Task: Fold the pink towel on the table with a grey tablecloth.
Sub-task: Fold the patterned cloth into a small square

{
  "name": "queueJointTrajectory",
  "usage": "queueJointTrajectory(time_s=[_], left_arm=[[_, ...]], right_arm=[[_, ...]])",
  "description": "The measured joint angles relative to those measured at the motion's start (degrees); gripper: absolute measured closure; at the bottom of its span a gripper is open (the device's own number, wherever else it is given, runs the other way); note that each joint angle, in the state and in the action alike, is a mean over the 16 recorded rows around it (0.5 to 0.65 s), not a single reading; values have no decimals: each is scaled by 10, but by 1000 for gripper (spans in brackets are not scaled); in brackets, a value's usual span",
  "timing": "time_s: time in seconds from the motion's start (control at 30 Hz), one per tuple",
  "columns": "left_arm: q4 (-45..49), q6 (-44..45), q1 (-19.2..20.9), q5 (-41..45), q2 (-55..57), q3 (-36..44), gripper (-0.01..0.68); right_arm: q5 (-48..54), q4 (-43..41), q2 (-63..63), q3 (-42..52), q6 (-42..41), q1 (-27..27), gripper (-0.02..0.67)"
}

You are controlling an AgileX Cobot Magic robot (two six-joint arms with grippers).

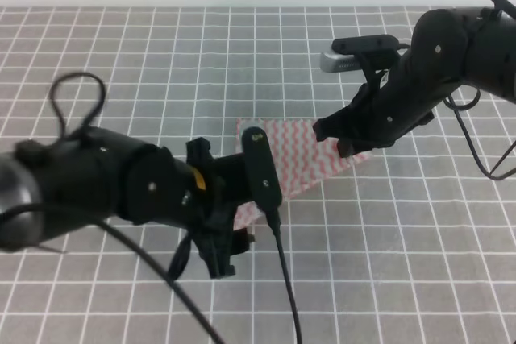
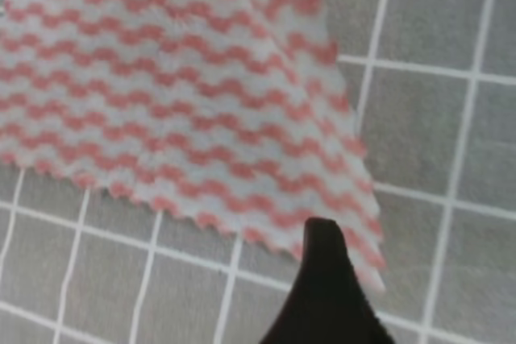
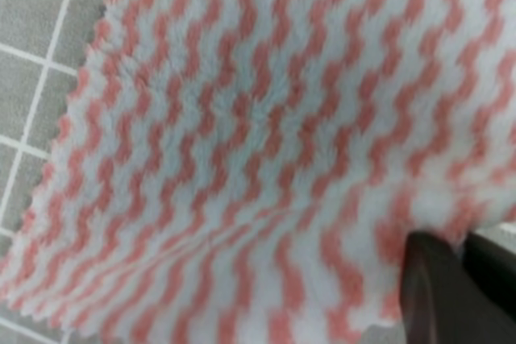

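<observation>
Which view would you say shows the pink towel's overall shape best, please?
The exterior high view: the towel shows between both arms, though partly hidden. The left wrist view shows only one scalloped corner; the right wrist view only a blurry close-up.

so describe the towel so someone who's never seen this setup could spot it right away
Start from the table with a grey tablecloth, ruled in thin white squares. Near its middle, between the two black arms, lies the pink towel, with the left gripper at one corner and the right gripper at another. It is the only coloured item there: fuzzy cloth with pink-red and white zigzag stripes and scalloped edges.
</observation>
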Motion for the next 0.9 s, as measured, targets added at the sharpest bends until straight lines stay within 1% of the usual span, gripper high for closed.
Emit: queueJointTrajectory(time_s=[0.17,0.53,0.6,0.7,0.77,0.9], left_arm=[[30,0,-11,-46,33,0,214],[52,-2,-12,-123,89,0,215],[52,-3,-12,-138,94,-1,229],[51,-3,-12,-158,100,-1,272],[50,-4,-12,-168,102,-3,313],[49,-5,-12,-185,104,-8,418]], right_arm=[[-8,0,5,-4,-6,0,663],[-23,-2,15,-6,-8,-1,663],[-24,-3,15,-6,-8,-1,663],[-26,-5,16,-6,-8,-1,663],[-27,-7,16,-6,-8,-3,663],[-28,-10,16,-6,-8,-7,663]])
